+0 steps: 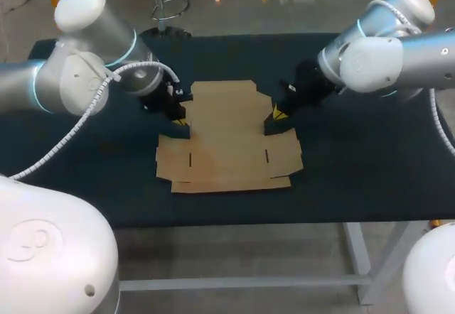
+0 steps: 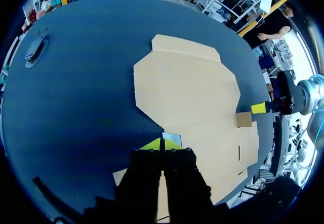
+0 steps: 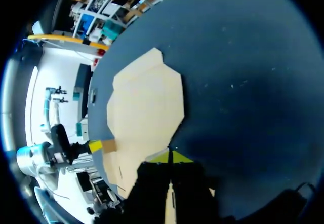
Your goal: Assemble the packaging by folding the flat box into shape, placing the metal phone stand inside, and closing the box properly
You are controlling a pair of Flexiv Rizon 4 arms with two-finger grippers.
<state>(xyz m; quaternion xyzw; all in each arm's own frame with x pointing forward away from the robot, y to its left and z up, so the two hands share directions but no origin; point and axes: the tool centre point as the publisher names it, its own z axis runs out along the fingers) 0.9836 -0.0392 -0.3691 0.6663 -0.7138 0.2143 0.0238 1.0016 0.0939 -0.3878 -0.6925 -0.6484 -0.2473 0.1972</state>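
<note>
The flat cardboard box (image 1: 227,136) lies unfolded in the middle of the dark blue table. My left gripper (image 1: 179,121) is shut, and its yellow tips rest at the notch on the box's left side, against a small raised side flap (image 2: 171,138). My right gripper (image 1: 277,115) is shut too, at the matching notch on the right side, where another small flap (image 2: 244,119) stands up. Nothing shows between either pair of fingers. In the wrist views the cardboard (image 2: 187,87) (image 3: 144,97) spreads ahead of each gripper (image 2: 162,143) (image 3: 169,155). The dark metal phone stand (image 2: 36,46) lies near the table's far edge (image 1: 165,33).
The blue table (image 1: 370,172) has bare surface on both sides of the box and between the box and its front edge. Both arms come in low from the sides and flank the cardboard.
</note>
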